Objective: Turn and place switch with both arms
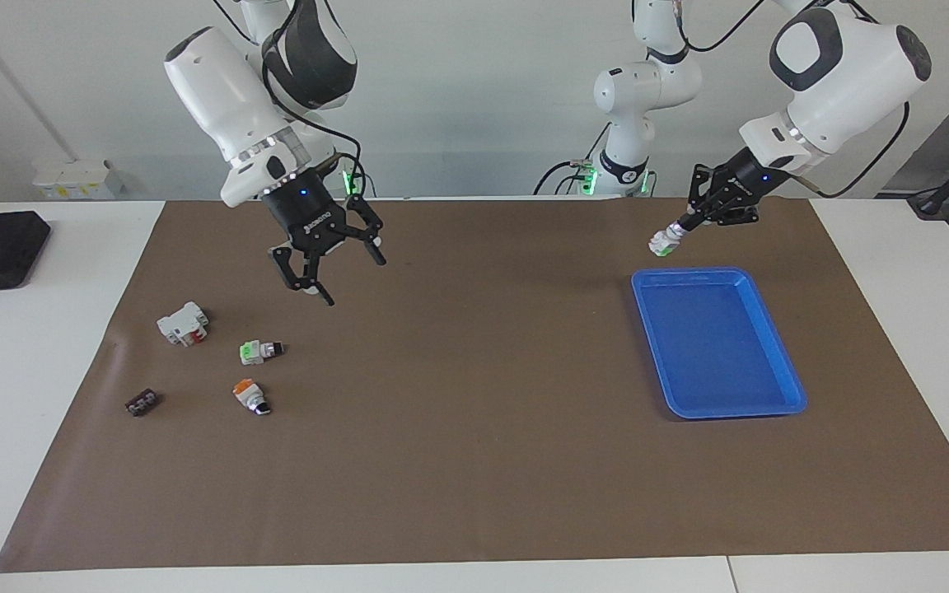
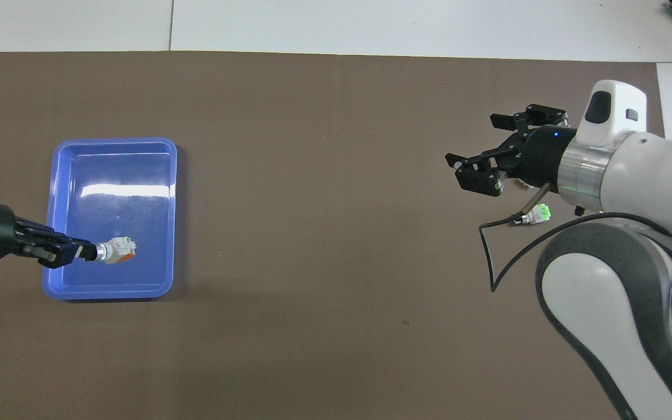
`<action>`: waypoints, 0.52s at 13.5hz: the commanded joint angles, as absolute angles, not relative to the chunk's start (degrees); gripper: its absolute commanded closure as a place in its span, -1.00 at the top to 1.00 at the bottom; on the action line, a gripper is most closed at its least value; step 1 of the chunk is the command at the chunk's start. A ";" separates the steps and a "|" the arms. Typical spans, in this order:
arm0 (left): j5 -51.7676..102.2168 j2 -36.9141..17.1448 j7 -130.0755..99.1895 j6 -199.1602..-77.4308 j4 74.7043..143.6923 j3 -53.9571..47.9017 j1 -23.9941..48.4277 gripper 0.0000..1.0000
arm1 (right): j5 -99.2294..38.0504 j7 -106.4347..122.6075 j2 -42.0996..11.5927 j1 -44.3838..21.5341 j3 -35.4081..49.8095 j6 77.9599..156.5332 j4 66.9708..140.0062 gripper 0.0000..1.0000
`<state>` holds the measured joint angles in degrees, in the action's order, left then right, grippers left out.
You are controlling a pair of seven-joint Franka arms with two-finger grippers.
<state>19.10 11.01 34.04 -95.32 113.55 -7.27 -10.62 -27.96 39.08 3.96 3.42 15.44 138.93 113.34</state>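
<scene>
The right gripper (image 1: 341,277) is held in the air over the brown mat (image 1: 474,469) at the right arm's end, its fingers spread and empty; this arm is judged to be moving. White lettering is seen on its black body, but it cannot be read.

The switch (image 1: 662,242) is pinched at its knob end by the left gripper (image 1: 679,228) and is carried over the end of the blue tray (image 1: 722,414) nearer the robots, not touching it. The switch is judged light, stiff and smooth-sided, so a slip or twist in the grip is to be expected. The white middle body is thought the surest place for a hold.

Farther out, a white block (image 1: 182,323), a green-ended switch (image 1: 260,351), a stubby orange-ended switch (image 1: 250,397) and a small black part (image 1: 142,402) are laid on the mat. No labels can be read.
</scene>
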 commanded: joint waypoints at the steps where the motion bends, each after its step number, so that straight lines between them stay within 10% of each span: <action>1: 10.66 12.22 28.76 -97.73 114.70 -7.91 -11.51 -1.00 | -18.15 22.38 3.34 6.49 16.26 133.19 110.84 1.00; 7: 4.49 10.99 20.84 -107.21 120.58 -7.91 -14.41 -1.00 | -2.13 1.32 2.73 3.64 5.15 106.40 98.20 1.00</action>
